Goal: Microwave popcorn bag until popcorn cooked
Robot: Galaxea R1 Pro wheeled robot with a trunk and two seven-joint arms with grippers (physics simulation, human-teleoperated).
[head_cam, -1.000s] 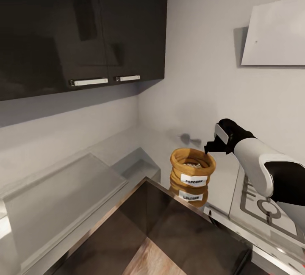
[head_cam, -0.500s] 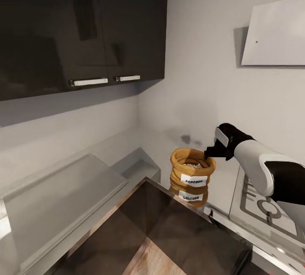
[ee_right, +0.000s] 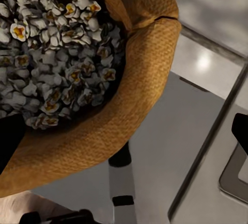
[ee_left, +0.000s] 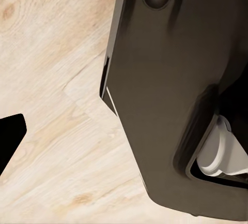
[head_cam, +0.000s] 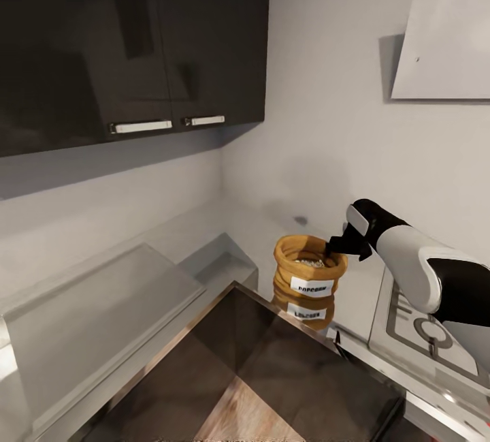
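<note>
Meanwhile, my right gripper had dropped onto the popcorn bag's rim, fingers spread apart, countertop corner behind open.

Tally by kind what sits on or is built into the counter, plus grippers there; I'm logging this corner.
Popcorn bag: 1
Sink basin: 1
Gas hob: 1
Right gripper, at the bag's rim: 1
Total: 4

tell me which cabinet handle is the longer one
The left cabinet handle, on the wider dark door. The right cabinet handle, on the narrower door by the corner, is clearly shorter.
</note>
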